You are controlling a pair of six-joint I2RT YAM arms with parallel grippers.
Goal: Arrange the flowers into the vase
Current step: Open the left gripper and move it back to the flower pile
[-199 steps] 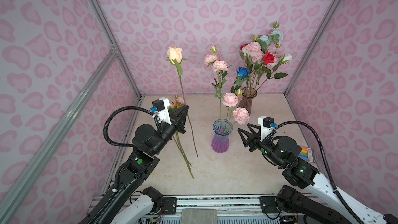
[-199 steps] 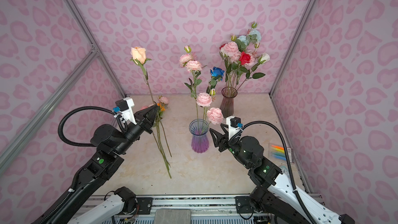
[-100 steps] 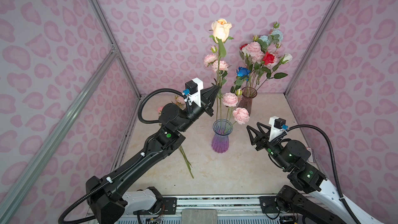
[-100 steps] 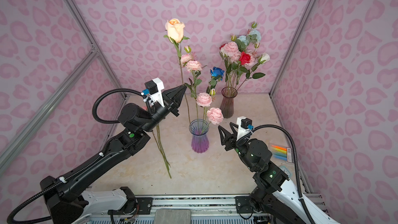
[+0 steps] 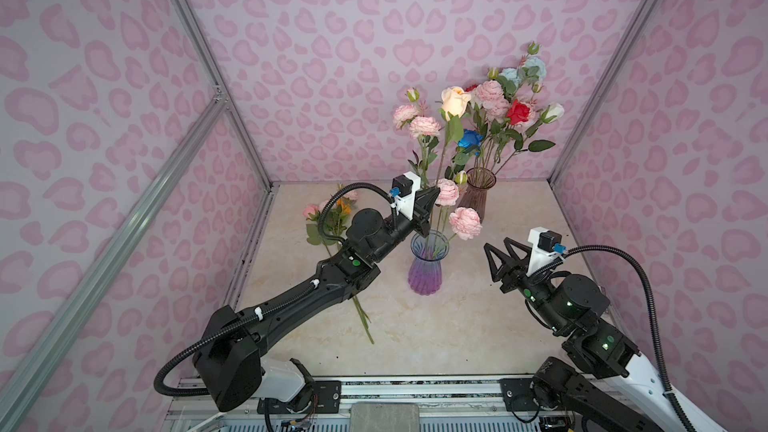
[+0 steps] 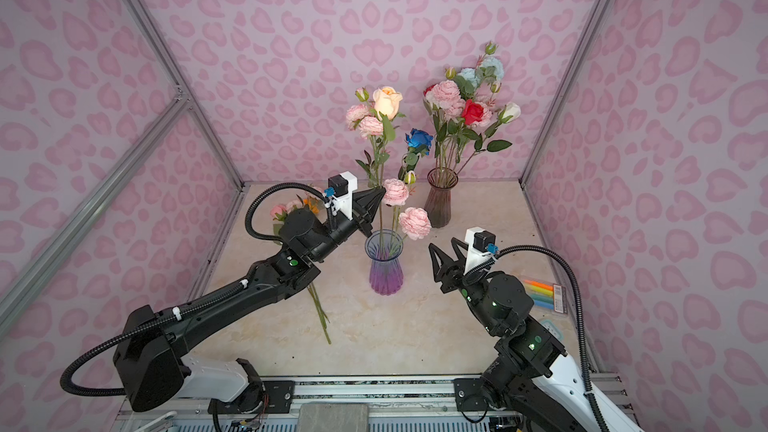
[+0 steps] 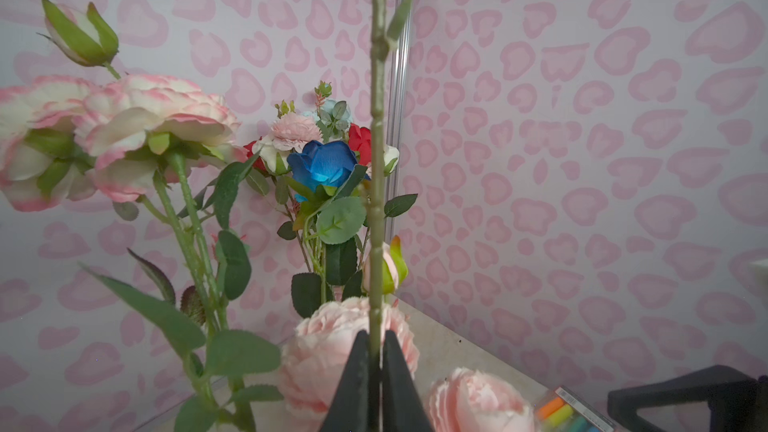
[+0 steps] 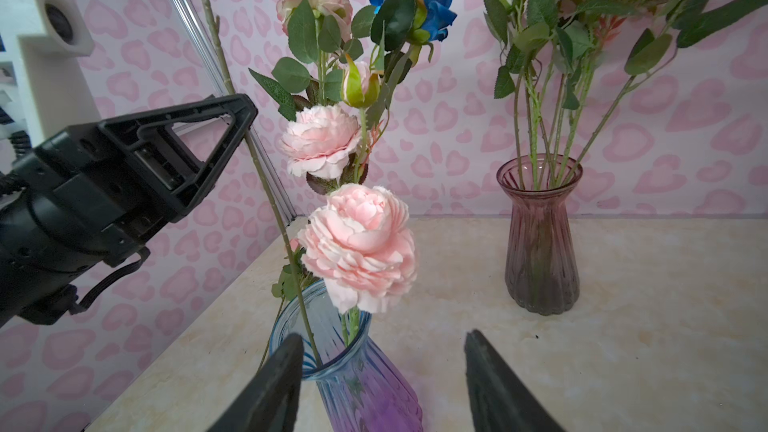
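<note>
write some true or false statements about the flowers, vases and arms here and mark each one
The peach rose has its stem in the blue and purple vase. True.
The right end effector grips a flower. False: its jaws stand open and empty.
The red rose is in the blue and purple vase. False: it stands in the brown vase at the back.
Loose flowers lie on the table. True.
The left end effector has the peach rose's stem between its jaws. True.

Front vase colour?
Front vase: clear ribbed glass, blue at the rim fading to purple below; right wrist view shows it best.
</note>
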